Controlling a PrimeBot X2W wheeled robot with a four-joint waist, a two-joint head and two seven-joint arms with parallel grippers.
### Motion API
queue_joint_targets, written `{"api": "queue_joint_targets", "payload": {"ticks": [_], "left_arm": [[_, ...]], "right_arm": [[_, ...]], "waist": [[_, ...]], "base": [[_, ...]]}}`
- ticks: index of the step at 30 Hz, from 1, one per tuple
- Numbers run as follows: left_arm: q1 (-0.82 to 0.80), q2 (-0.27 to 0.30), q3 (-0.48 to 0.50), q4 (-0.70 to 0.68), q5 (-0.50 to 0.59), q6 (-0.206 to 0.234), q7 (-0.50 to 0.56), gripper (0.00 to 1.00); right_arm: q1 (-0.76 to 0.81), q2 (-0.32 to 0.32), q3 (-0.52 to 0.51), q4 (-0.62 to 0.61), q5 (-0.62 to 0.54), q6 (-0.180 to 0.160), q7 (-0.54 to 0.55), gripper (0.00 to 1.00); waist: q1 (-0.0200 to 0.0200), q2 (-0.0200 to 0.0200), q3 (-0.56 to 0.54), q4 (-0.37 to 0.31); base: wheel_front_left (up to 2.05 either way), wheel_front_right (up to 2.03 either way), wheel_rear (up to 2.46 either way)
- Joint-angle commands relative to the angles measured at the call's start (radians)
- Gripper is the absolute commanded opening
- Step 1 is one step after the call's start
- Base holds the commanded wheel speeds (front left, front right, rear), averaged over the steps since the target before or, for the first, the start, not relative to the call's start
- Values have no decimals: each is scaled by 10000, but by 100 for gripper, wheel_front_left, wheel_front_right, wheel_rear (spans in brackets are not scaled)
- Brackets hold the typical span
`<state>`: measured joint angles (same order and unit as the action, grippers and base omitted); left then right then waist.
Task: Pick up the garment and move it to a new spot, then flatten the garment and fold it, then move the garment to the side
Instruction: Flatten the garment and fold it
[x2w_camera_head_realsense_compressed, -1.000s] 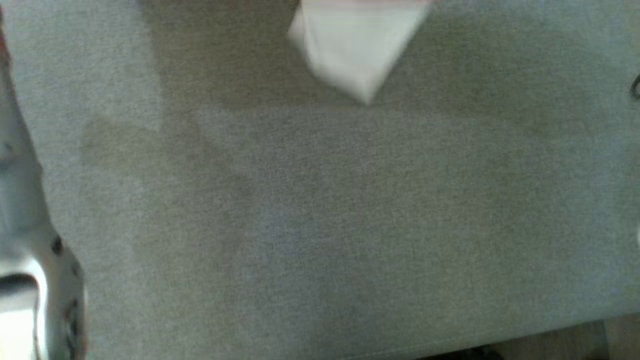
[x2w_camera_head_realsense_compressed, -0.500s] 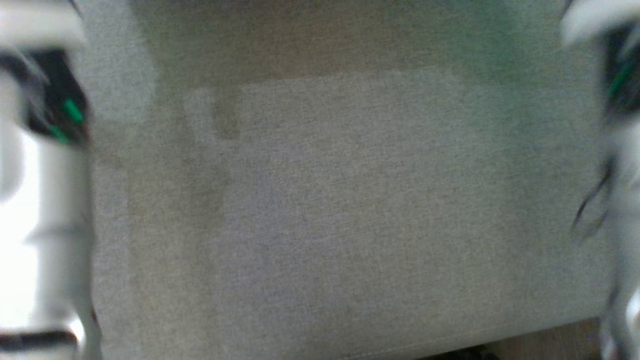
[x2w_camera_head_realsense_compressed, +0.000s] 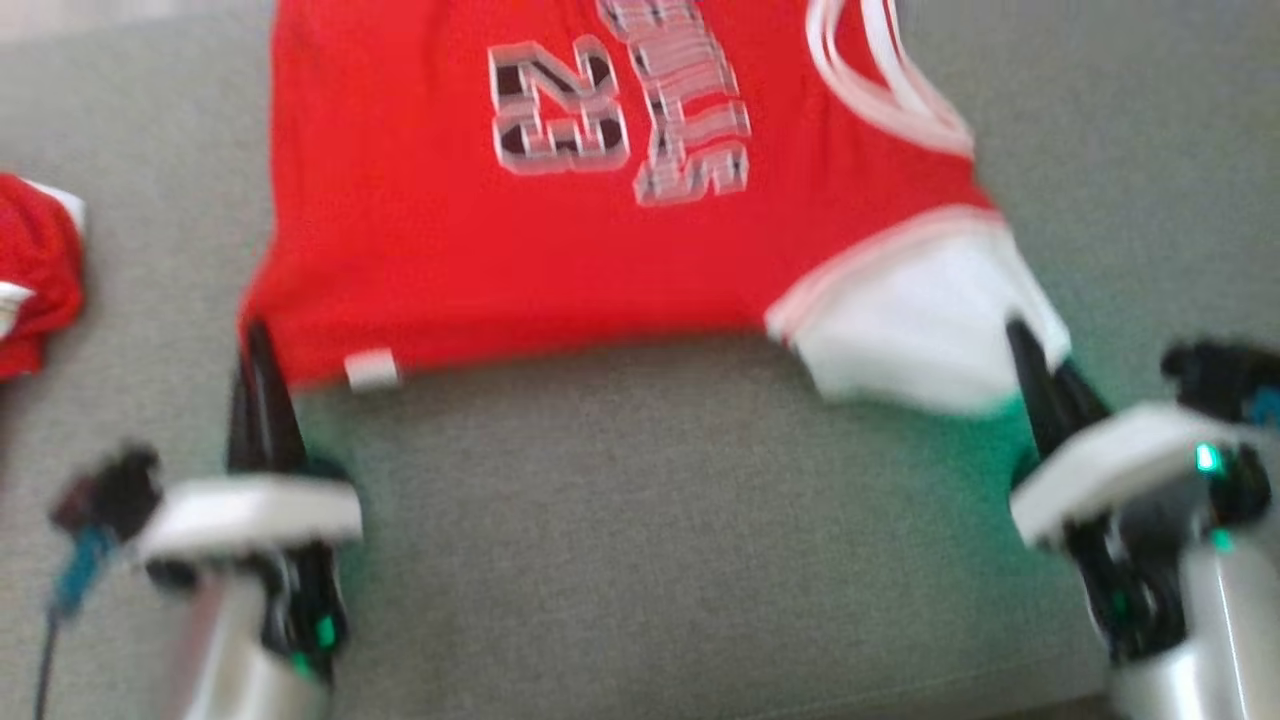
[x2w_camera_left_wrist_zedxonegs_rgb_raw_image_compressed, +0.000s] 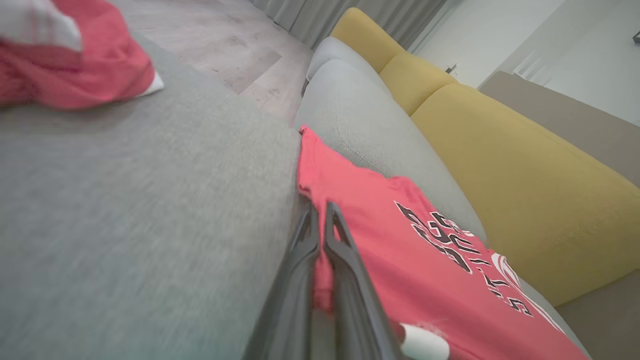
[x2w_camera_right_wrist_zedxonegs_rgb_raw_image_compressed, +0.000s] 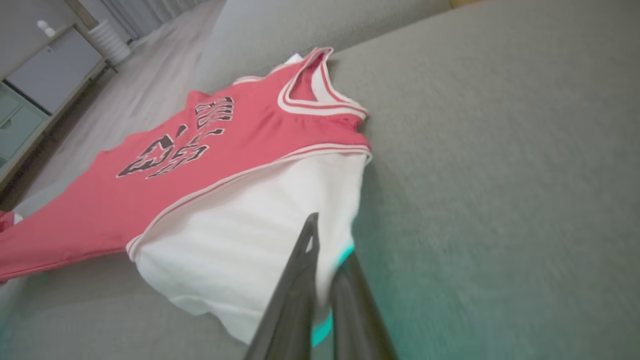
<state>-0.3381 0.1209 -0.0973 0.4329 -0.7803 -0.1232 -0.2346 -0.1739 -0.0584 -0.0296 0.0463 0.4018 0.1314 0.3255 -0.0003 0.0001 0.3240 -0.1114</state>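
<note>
Head view: the red jersey (x2w_camera_head_realsense_compressed: 600, 250) lies spread, print side up, on the grey sofa seat (x2w_camera_head_realsense_compressed: 640, 540). Its hem points to the robot's left and its neckline to the right.
Sleeve: a white sleeve (x2w_camera_head_realsense_compressed: 920, 330) sticks out from the near right of the jersey toward the robot.
Far edge: in the left wrist view the jersey's far side lies against the pale back cushion (x2w_camera_left_wrist_zedxonegs_rgb_raw_image_compressed: 360, 125).
Left tool (x2w_camera_left_wrist_zedxonegs_rgb_raw_image_compressed: 320, 212): fingers pressed together on the near hem corner with red cloth caught between them, just beside a small white tag (x2w_camera_head_realsense_compressed: 372, 370).
Right tool (x2w_camera_right_wrist_zedxonegs_rgb_raw_image_compressed: 325, 240): fingers pinching the edge of the white sleeve.
Step, as a judgement: both near corners are gripped, ready to drag or stretch the jersey flat.
Risk, slip: each pinch holds only a thin bit of edge, so a sharp tug could pull the cloth free.
Risk, skew: the sleeve may stretch more than the hem, so an equal pull could leave the body crooked or wrinkled.
Risk, neighbour: a crumpled red garment (x2w_camera_head_realsense_compressed: 35, 270) sits well apart at the left, and a long sideways drag could run into it.
</note>
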Motion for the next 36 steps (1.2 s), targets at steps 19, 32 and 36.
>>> {"api": "queue_joint_targets", "payload": {"ticks": [19, 32, 36], "left_arm": [[3768, 66, -496, -5130, -275, 1813, 2442, 0], [1204, -216, -545, -3445, -312, 2095, 2603, 0], [451, -299, -442, -2732, -424, 1997, 2358, 0]], "right_arm": [[1848, 80, -760, -3542, -375, -7, 2921, 0], [-1071, 81, -244, -2060, 64, -7, 3163, 0], [-1948, 81, -272, -1455, 424, -7, 2749, 0]], "waist": [[3, -1, -905, 592], [3, -1, 4, 812], [3, -1, 334, 886]], "base": [[0, 0, 0], [0, 0, 0], [0, 0, 0]]}}
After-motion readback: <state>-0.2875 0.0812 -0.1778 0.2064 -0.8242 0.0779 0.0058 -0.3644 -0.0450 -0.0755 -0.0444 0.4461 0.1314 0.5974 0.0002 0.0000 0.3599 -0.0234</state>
